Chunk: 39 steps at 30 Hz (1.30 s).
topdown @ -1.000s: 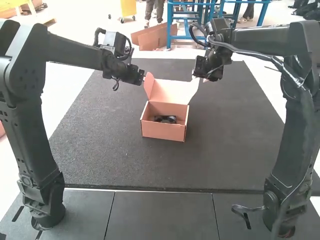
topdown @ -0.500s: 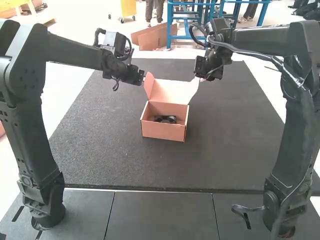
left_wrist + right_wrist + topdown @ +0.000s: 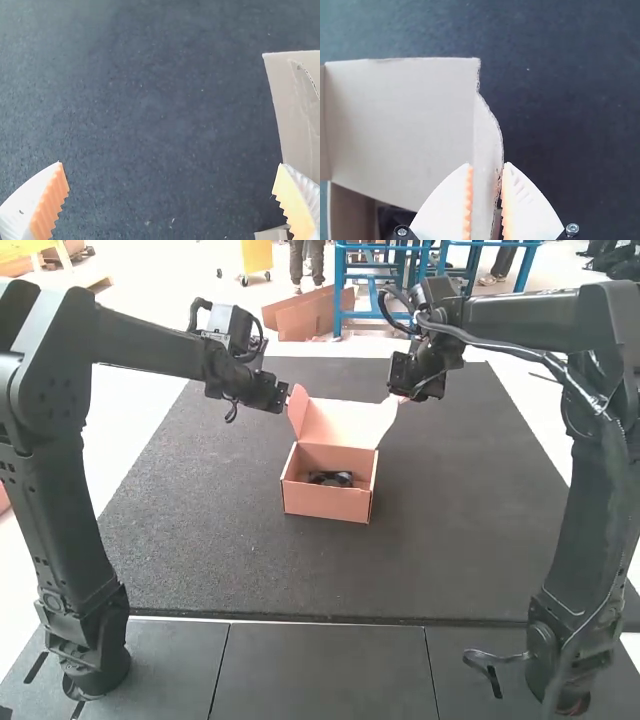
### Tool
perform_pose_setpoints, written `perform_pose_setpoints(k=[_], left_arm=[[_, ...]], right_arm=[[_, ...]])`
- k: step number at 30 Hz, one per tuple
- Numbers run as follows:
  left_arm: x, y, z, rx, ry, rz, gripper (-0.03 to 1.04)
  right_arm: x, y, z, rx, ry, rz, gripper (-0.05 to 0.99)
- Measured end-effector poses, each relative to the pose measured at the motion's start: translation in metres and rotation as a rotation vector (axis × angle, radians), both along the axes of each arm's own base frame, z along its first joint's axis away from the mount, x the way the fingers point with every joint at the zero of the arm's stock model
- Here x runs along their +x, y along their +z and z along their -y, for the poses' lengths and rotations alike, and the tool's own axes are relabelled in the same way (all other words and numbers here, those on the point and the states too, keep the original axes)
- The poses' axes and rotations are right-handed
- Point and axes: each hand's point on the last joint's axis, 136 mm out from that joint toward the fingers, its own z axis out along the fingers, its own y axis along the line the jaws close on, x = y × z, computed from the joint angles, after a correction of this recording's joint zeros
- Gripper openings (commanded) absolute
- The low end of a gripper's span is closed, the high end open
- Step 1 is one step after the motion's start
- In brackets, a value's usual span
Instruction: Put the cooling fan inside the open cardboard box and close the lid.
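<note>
**Fold the lid down slow and even**

Your left gripper (image 3: 284, 398) hangs at the top left corner of the lid (image 3: 335, 422). Its fingers (image 3: 47, 202) are spread wide and hold nothing. One of them is just beside the lid's edge, and I cannot tell if it touches. You should bring it in behind that corner, so you can push the left side when the right side pulls.

The box (image 3: 326, 502) sits in the middle of the mat (image 3: 180, 510). The fan (image 3: 330, 478) lies flat on the bottom of the box. It looks low enough for the lid to pass over it. So the fan part looks done, and only the closing is left. The lid stands up from the far wall of the box.

Your right gripper (image 3: 402, 392) is closing on the flap (image 3: 389, 412) on the lid's right edge, with the card between its two sides.

- Swing the lid toward the near side in a curve around the far wall.
- Do not pull up. The box looks light and could lift or slide.
- Move both sides together so the lid does not twist.
- Turn the flap inward so it goes inside the right wall.
- Let go before the flap goes in.
- Then press the top flat.
</note>
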Motion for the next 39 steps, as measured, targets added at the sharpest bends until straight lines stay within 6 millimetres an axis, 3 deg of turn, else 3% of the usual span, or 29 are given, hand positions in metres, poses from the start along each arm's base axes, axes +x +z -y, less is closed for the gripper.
perform_pose_setpoints(k=[3, 12, 22, 34, 39], left_arm=[[0.0, 0.0, 0.0, 0.0, 0.0, 0.0, 0.97], [0.0, 0.0, 0.0, 0.0, 0.0, 0.0, 0.97], [0.0, 0.0, 0.0, 0.0, 0.0, 0.0, 0.97], [0.001, 0.001, 0.0, -0.001, 0.0, 0.005, 0.97], [0.0, 0.0, 0.0, 0.0, 0.0, 0.001, 0.97]], right_arm=[[0.0, 0.0, 0.0, 0.0, 0.003, -0.001, 0.11], [0.002, -0.011, -0.001, -0.006, 0.004, -0.019, 0.1], [0.003, -0.017, -0.002, -0.01, 0.005, -0.028, -0.01], [-0.001, -0.018, -0.004, -0.024, 0.022, -0.036, -0.01], [-0.006, -0.014, -0.016, -0.03, 0.057, -0.034, -0.01]])
